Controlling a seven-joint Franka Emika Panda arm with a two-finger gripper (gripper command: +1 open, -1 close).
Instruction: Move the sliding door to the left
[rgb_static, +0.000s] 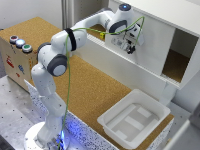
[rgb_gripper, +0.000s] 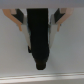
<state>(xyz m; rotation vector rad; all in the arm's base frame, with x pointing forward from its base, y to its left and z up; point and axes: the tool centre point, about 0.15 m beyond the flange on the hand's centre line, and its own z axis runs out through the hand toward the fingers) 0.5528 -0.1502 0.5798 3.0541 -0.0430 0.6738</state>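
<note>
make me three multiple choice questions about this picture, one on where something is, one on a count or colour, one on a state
1. Where is the white tray?
A. on the cork table, toward the exterior view's lower right
B. inside the cabinet
C. on top of the button box

2. How many round buttons top the box at the exterior view's left?
A. one
B. three
C. five

3. Which part of the cabinet is open?
A. the side at the exterior view's right
B. the middle part by the gripper
C. none

Answers:
1 A, the tray sits on the cork table near the front corner.
2 B, three buttons show.
3 A, the sliding door covers the middle part by the gripper, and the right part shows the dark interior.
</note>
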